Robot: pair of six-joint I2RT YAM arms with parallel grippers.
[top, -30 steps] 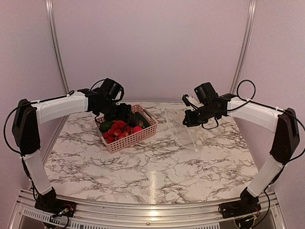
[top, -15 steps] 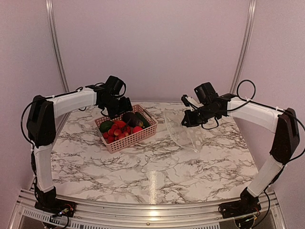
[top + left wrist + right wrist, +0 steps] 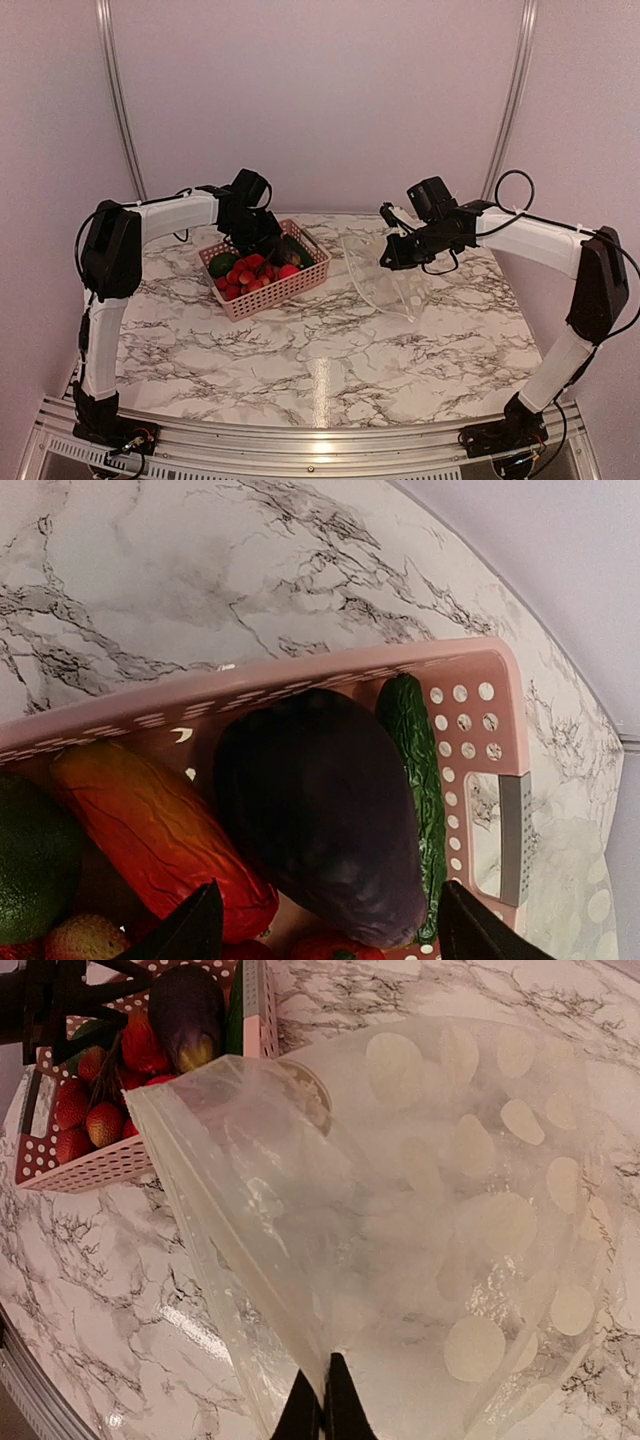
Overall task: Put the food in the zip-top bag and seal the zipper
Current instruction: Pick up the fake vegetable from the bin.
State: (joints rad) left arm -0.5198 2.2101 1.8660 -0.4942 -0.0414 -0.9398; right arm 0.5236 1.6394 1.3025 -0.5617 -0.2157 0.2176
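Note:
The food lies in a pink lattice basket (image 3: 262,288): red pieces (image 3: 245,275), a green piece (image 3: 222,264), a dark blackish piece (image 3: 320,810), an orange-red piece (image 3: 160,830) and a green cucumber-like piece (image 3: 418,770). My left gripper (image 3: 262,240) (image 3: 325,942) is open, its fingertips either side of the dark piece's end. My right gripper (image 3: 388,258) (image 3: 324,1400) is shut on the zipper edge of the clear dotted zip-top bag (image 3: 390,278) (image 3: 430,1210), holding its mouth up and open toward the basket.
The marble table (image 3: 330,360) carries the basket at back left and the bag at back right. The basket's handle slot (image 3: 505,830) is beside my left gripper. Pale walls and metal posts (image 3: 120,100) close in the back.
My left gripper has swung in over the basket's far side and come down toward the dark piece. My right gripper and the bag have barely moved.

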